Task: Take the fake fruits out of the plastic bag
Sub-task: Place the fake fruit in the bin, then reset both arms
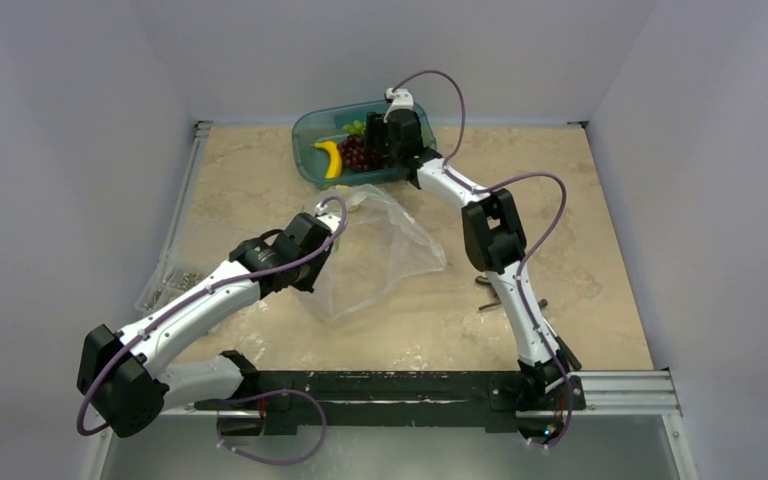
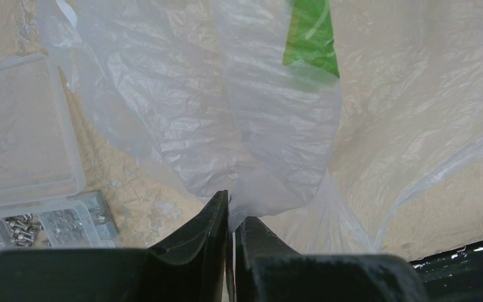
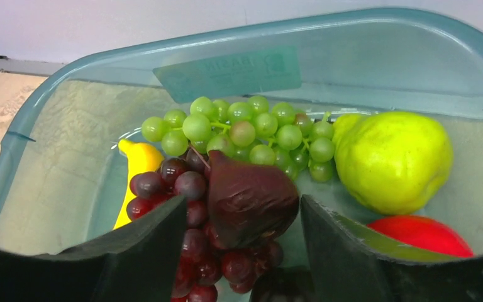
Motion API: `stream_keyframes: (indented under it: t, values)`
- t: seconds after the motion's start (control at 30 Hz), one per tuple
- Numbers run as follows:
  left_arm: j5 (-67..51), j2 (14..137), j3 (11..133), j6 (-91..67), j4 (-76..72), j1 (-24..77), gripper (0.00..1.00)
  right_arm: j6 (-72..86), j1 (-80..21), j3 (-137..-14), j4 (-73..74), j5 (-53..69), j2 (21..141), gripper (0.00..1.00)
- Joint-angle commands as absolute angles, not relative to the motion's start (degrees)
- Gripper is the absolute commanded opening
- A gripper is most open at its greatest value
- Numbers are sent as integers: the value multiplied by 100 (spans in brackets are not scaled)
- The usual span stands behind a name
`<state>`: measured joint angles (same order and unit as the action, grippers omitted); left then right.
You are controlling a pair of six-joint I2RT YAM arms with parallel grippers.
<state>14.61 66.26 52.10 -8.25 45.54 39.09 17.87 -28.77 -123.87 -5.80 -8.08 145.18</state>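
We find the left gripper [image 2: 231, 217] with its jaws pinched together on a fold of the plastic bag [image 2: 277, 119], which sprawls crumpled on the bench [image 1: 580, 220] near the teal tub [image 3: 377, 63]. The right gripper [image 3: 242, 204] hangs over the tub, jaws apart on either side of a dark maroon fruit [image 3: 251, 198]. In the tub we see the banana [image 3: 137, 167], green grape bunch [image 3: 245, 132], purple grape bunch [image 3: 176, 189], a yellow-green pear [image 3: 393, 160] and a red fruit [image 3: 421, 233].
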Motion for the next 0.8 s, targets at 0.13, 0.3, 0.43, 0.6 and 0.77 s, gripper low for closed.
stream_keyframes:
  t: [0.13, 0.3, 0.43, 0.6, 0.77]
  values:
    - [1335, 6493, 5390, -760, 4496, 3935, 20, 1501, -2892, -12603, 187, -888, 13723, 99]
    - [1268, 6406, 5364, -756, 4482, 3931, 35, 1587, -2899, -12150, 719, -900, 13101, 99]
    - [1249, 6218, 5315, -761, 4411, 3933, 57, 1885, -2901, -10648, 417, -824, 12021, 99]
    - [1164, 5953, 5253, -772, 4291, 3929, 78, 2238, -2942, -8898, 182, -645, 10515, 99]
    - [1289, 5520, 5175, -791, 4175, 3929, 93, 2427, -2952, -7681, 384, -741, 9211, 99]
